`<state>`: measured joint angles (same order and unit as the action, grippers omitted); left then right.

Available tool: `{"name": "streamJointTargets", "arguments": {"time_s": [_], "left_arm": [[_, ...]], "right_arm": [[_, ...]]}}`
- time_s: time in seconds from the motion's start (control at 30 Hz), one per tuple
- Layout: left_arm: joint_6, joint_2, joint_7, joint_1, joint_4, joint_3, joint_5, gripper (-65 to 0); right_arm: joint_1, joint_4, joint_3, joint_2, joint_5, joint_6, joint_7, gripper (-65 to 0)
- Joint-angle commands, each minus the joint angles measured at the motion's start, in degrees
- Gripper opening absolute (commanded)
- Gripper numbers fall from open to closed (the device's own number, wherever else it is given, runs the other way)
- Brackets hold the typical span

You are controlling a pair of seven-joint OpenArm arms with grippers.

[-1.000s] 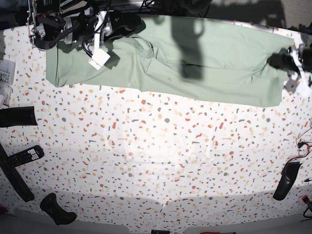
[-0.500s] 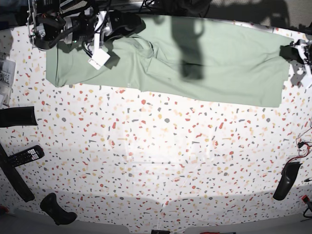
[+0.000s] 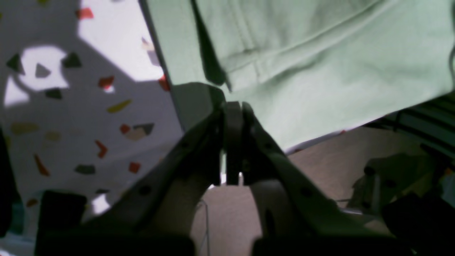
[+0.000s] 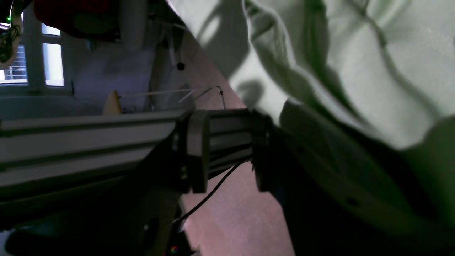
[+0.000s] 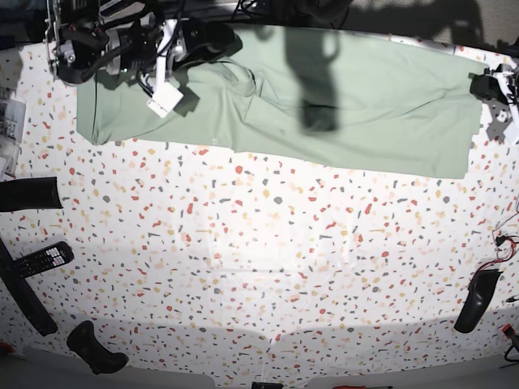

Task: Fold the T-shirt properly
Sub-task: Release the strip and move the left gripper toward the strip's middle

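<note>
Speckled terrazzo tabletop (image 5: 268, 267), T-shirt (image 5: 324, 97) at twelve o'clock; left gripper (image 3: 233, 117) pressed together at three, right gripper (image 4: 227, 149) parted at eleven.

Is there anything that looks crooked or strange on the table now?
The T-shirt lies as a long band at the table's far edge, bunched into wrinkles near the right gripper, not flat. Nothing looks spilled or torn.

Both arms are black: the right arm (image 5: 122, 44), at eleven o'clock in the base view, trails looped black cables and a white tag, while the left gripper (image 3: 233, 117) has dark, tapering fingers with small round holes.
</note>
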<state>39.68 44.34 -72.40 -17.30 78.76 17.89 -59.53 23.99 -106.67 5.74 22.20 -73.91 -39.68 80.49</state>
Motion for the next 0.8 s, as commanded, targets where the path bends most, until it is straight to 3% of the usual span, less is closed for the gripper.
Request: {"name": "streamJointTargets", "arguments": {"time_s": [0.0,0.2,0.37,0.5,0.57,0.67,0.77], "left_arm": [[0.3,1.6,0.3,0.3,0.8,0.5,-0.8,-65.0],[0.3,4.3,0.2,0.3,1.6,0.5,-8.0,-65.0],[0.3,7.3,0.8,0.7,3.1,0.5,-15.5,-46.8],[0.3,6.7,6.0,1.3,6.3,0.5,-15.9,-44.3],[0.3,5.3,9.9,1.3,9.0,0.5,-14.9,-44.3],[0.3,1.2,11.2,1.3,14.3,0.5,-14.3,-40.6],[0.3,-4.3,13.8,1.3,19.1,0.5,-7.3,-35.4]], "right_arm": [[-0.9,-1.0,1.0,0.6,-1.7,-0.3,-0.8,-45.6],[-5.0,-1.0,9.7,0.2,-1.5,-0.3,-3.2,-45.6],[-8.5,-1.0,20.2,0.2,0.3,-0.3,-3.3,-45.5],[-9.0,-1.0,25.5,0.2,0.2,-0.3,-3.3,-45.5],[-9.1,-1.0,26.8,0.2,0.2,-0.3,-2.9,-45.5],[-9.1,-1.0,27.2,0.2,0.2,-0.3,-2.9,-45.5],[-9.0,-1.0,27.2,0.2,0.2,-0.3,-2.9,-45.5]]}}
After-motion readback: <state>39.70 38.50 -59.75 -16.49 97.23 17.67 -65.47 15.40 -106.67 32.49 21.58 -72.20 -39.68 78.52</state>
